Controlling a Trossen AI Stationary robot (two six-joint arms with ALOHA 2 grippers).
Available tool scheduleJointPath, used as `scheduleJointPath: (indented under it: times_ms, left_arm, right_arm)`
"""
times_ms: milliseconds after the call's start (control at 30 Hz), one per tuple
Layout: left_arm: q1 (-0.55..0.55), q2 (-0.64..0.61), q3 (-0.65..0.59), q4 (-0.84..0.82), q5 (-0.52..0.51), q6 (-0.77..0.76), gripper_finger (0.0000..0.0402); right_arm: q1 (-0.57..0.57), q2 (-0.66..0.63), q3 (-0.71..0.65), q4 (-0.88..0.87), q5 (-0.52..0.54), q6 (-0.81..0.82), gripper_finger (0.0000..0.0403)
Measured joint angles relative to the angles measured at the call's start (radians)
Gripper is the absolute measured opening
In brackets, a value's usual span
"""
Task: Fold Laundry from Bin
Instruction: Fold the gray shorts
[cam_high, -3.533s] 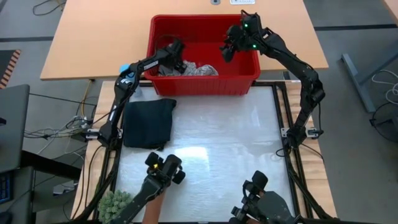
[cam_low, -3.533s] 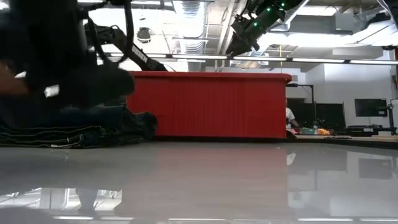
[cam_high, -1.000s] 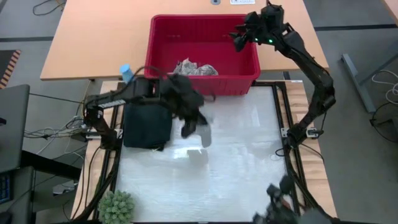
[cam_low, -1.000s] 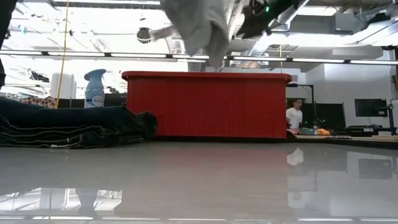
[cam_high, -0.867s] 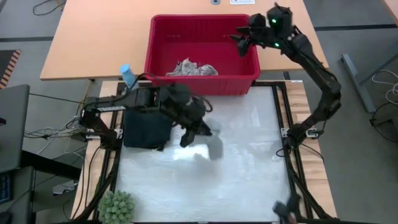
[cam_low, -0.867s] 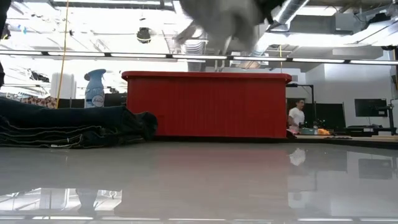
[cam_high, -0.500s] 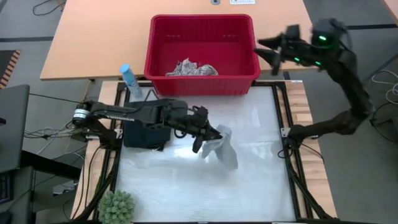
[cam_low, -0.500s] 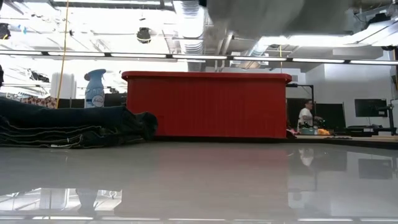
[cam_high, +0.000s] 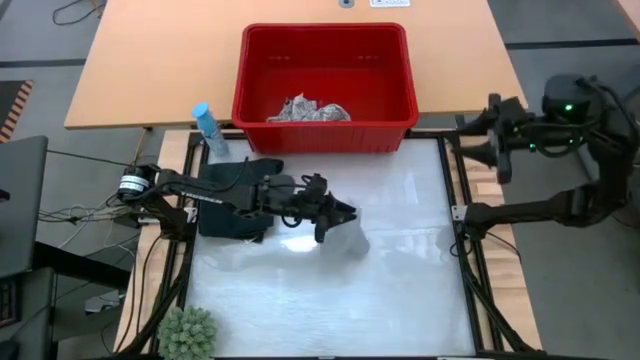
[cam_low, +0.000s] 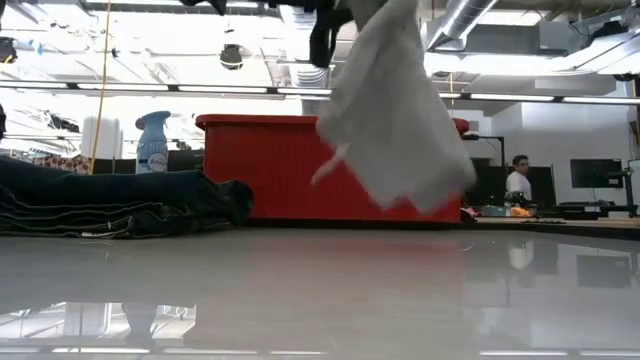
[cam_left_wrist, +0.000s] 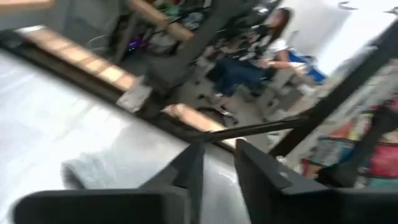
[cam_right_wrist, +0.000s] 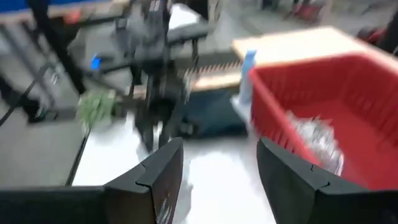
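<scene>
Left gripper (cam_high: 345, 213) over mid-table, small plain grey cloth (cam_low: 395, 130) hanging at its narrowly parted fingers, possibly slipping free. Right gripper (cam_high: 497, 140), fingers spread, empty, beside large red plastic bin (cam_high: 325, 130).

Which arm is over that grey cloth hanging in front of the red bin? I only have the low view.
Observer: The left arm. Its left tool is over the middle of the mat, with the grey cloth right under it. I cannot tell if the cloth is gripped.
Operator: Right arm?
Observer: The right tool is off past the mat's right edge, open and empty.
Operator: Anything in the bin?
Observer: One white leaf-print cloth lies in the bin, by its near wall.
</scene>
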Motion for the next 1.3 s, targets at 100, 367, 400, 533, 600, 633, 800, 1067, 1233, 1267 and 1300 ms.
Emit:
scheduleJointPath:
  times_ms: [100, 367, 400, 533, 600, 633, 800, 1067, 1233, 1267, 1300]
  left_arm:
    - [-0.006, 0.0, 0.002, 0.05, 0.007, 0.0, 0.0139]
    - [0.01, -0.009, 0.196, -0.374, 0.17, -0.057, 0.0226]
    - [0.006, -0.009, 0.235, -0.475, 0.19, -0.033, 0.0226]
    - [-0.055, -0.006, 0.376, -0.833, 0.23, 0.032, 0.0214]
    - [-0.092, -0.006, 0.412, -0.972, 0.274, 0.055, 0.0208]
    - [-0.113, -0.013, 0.415, -1.007, 0.293, 0.054, 0.0206]
    - [-0.229, -0.111, 0.397, -0.977, 0.297, -0.022, 0.0197]
    - [-0.404, -0.249, 0.356, -1.027, -0.138, -0.046, 0.0197]
    - [-0.449, -0.24, 0.357, -1.059, -0.193, -0.091, 0.0197]
    - [-0.456, -0.233, 0.357, -1.056, -0.198, -0.099, 0.0197]
    - [-0.464, -0.228, 0.357, -1.055, -0.207, -0.109, 0.0197]
  right_arm:
    - [0.038, -0.007, 0.0, -0.113, -0.018, -0.013, 0.0226]
    - [0.154, -0.038, -0.15, -0.162, -0.099, 0.06, 0.0226]
    - [0.174, -0.042, -0.185, -0.148, -0.116, 0.073, 0.0226]
    - [0.273, -0.052, -0.354, -0.067, -0.122, 0.134, 0.0226]
    - [0.328, -0.049, -0.458, 0.039, -0.123, 0.162, 0.0226]
    - [0.358, -0.043, -0.51, 0.11, -0.122, 0.173, 0.0226]
    - [0.48, 0.047, -0.708, 0.543, -0.047, 0.199, 0.0226]
    - [0.512, 0.374, -0.734, 0.878, -0.031, 0.164, 0.0226]
    - [0.503, 0.539, -0.734, 0.911, -0.047, 0.069, 0.0226]
    - [0.501, 0.571, -0.734, 0.91, -0.047, 0.052, 0.0226]
    - [0.5, 0.602, -0.734, 0.909, -0.047, 0.035, 0.0226]
